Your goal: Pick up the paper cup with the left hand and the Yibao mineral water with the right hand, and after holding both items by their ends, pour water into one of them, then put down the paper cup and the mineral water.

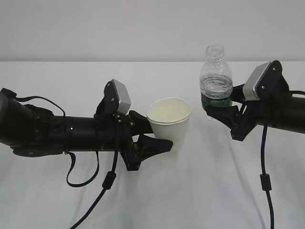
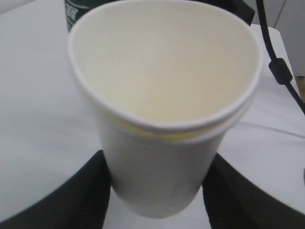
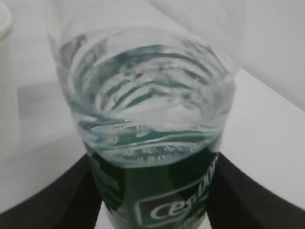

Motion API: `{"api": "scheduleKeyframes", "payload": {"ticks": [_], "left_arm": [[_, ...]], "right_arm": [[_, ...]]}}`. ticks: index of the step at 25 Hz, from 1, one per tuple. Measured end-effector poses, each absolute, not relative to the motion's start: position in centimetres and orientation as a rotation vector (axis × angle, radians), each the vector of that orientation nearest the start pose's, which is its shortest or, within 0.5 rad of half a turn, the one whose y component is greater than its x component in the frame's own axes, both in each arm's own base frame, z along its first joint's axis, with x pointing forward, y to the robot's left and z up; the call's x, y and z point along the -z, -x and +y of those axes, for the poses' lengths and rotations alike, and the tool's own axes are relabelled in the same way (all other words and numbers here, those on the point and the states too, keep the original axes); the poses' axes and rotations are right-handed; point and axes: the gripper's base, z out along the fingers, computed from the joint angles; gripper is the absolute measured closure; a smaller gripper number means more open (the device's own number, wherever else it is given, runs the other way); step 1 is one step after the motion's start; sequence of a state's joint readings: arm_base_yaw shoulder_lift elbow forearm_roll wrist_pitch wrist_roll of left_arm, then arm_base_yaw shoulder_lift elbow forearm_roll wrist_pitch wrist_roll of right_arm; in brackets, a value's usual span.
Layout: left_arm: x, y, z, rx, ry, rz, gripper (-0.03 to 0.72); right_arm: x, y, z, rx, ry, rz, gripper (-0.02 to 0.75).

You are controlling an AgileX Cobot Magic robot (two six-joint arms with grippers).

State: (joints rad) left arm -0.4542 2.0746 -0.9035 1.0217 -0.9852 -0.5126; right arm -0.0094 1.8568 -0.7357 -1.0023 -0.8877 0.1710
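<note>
L wrist: paper cup (image 2: 162,124) empty (ext. can't show).

Paper cup (image 1: 169,125) was plain white, cream inside. Yibao mineral water (image 1: 216,78) was clear, ribbed, dark green label band. Table (image 1: 200,191) white.

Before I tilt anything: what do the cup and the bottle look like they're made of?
The cup looks like thin matte white paper: rolled rim, cream inside, mouth squeezed slightly out of round between the left pincer's fingers. The bottle looks like clear, glossy ribbed plastic, since the water shows through, with a dark green label, probably printed film. Both likely dent under a hard squeeze.
</note>
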Motion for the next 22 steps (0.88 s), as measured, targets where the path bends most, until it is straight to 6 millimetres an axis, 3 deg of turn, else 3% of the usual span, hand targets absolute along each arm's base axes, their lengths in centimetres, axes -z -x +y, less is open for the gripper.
{"api": "scheduleKeyframes", "payload": {"ticks": [22], "left_arm": [[-11.63, -29.29, -22.55, 0.976, -1.157, 1.578, 0.276]], "right_arm": [[-14.75, -32.66, 5.55, -0.222, 1.057, 1.612, 0.281]]}}
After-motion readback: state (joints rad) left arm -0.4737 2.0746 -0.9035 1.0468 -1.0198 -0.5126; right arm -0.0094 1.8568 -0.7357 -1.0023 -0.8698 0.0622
